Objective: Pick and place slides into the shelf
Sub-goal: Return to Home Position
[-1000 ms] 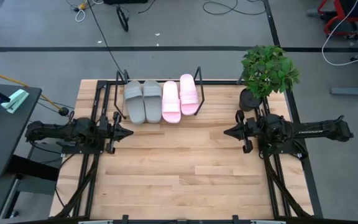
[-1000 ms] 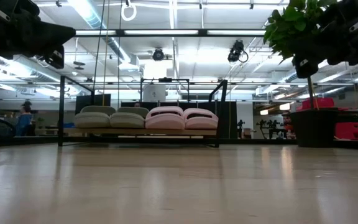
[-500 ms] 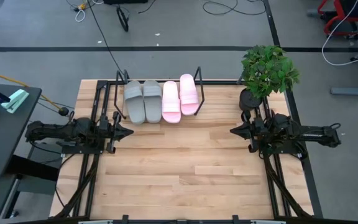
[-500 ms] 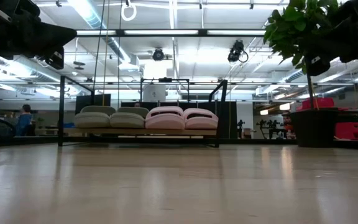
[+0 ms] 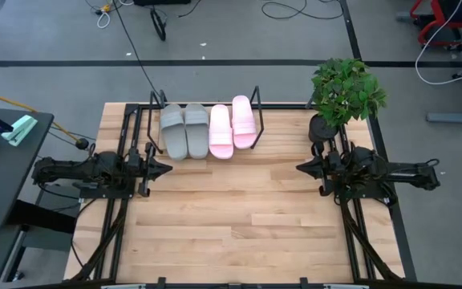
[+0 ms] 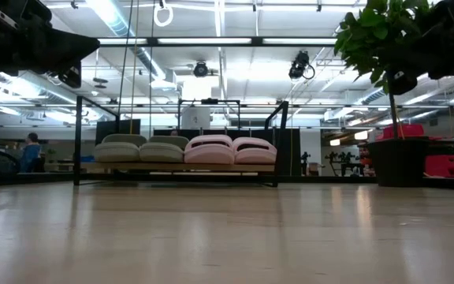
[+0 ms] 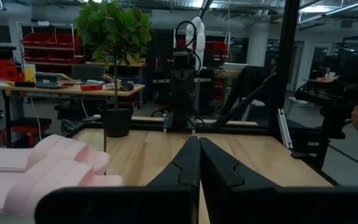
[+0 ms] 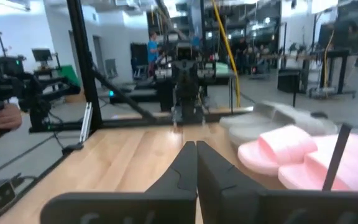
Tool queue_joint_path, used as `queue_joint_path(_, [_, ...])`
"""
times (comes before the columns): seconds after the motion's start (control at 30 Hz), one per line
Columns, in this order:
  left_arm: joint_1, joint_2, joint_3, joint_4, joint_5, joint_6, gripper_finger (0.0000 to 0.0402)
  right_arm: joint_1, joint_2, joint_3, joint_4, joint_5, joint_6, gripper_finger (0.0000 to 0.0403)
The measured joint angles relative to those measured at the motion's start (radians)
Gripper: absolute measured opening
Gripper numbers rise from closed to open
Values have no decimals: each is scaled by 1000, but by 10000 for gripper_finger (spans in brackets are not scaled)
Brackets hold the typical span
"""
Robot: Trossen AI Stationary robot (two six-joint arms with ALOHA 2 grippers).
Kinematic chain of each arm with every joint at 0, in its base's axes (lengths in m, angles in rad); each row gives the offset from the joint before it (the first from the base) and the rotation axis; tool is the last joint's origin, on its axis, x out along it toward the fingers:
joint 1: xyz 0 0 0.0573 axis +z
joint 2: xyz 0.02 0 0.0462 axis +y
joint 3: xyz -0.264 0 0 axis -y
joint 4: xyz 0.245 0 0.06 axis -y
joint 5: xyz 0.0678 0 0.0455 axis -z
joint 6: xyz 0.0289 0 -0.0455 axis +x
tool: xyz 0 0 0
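**Onlooker 1:** Right arm's drawn back toward its own side of the bench (image 5: 239, 225) in the last second, then settled. The left arm hasn't budged, and neither has anything else.

**Onlooker 2:** So how far along is the job?

**Onlooker 1:** Finished, I'd say. The shelf (image 5: 257, 100) stands at the far edge, left of centre, and all four slides lie on it side by side: the grey pair (image 5: 184, 131) on the left, the pink pair (image 5: 233, 127) on the right. The rightmost pink one sits a touch farther back than its mate. Nothing's loose on the wood.

**Onlooker 2:** And the arms?

**Onlooker 1:** Both are held high at mid-depth, pointing at each other across bare boards, well apart from the shoes. The left claw (image 5: 169, 168) has its fingers pressed together on nothing. The right claw (image 5: 298, 168) is the same, empty, near the potted plant (image 5: 345, 90).

**Onlooker 2:** Anything left, then?

**Onlooker 1:** Only parking, and that looks all but done.
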Motion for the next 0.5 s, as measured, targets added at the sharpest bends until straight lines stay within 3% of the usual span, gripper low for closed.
queue_joint_path(0.27, [0, 0, 0, 1, 0, 20, 9, 2, 3, -30, 51, -9, 18, 0])
queue_joint_path(0.5, [0, 0, 0, -43, 43, 16, 4, 2, 3, -30, -20, 34, 32, 0])
